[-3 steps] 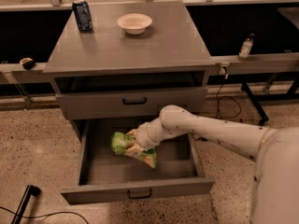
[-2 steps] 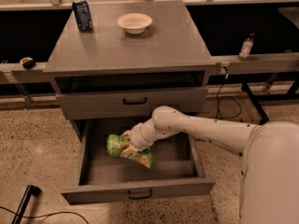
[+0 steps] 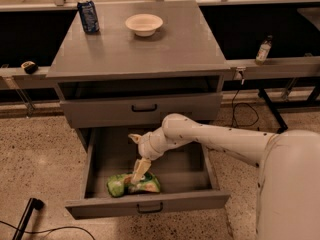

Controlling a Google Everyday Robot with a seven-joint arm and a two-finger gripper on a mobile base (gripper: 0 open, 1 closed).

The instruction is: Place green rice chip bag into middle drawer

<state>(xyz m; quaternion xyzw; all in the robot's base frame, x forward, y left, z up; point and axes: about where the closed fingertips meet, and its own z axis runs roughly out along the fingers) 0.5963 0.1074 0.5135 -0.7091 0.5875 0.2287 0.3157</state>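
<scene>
The green rice chip bag [image 3: 131, 184] lies flat on the floor of the open middle drawer [image 3: 150, 203], close behind its low front panel. My gripper [image 3: 133, 158] hangs inside the drawer just above the bag, at the end of my white arm [image 3: 215, 139], which reaches in from the right. The jaws are spread wide. One finger [image 3: 134, 137] points left and the other finger [image 3: 140, 169] points down, its tip at or just over the bag's top. Nothing is held between them.
The taller drawer above [image 3: 145, 110] is closed. On the cabinet top [image 3: 165, 49] stand a blue can [image 3: 89, 15] and a white bowl [image 3: 144, 24]. A bottle [image 3: 263, 49] stands on a rail at the right. A black stand leg and cables lie on the floor at the lower left.
The bag was held in the gripper over the middle of the drawer. It now lies at the drawer's front, and the gripper has opened above it.
</scene>
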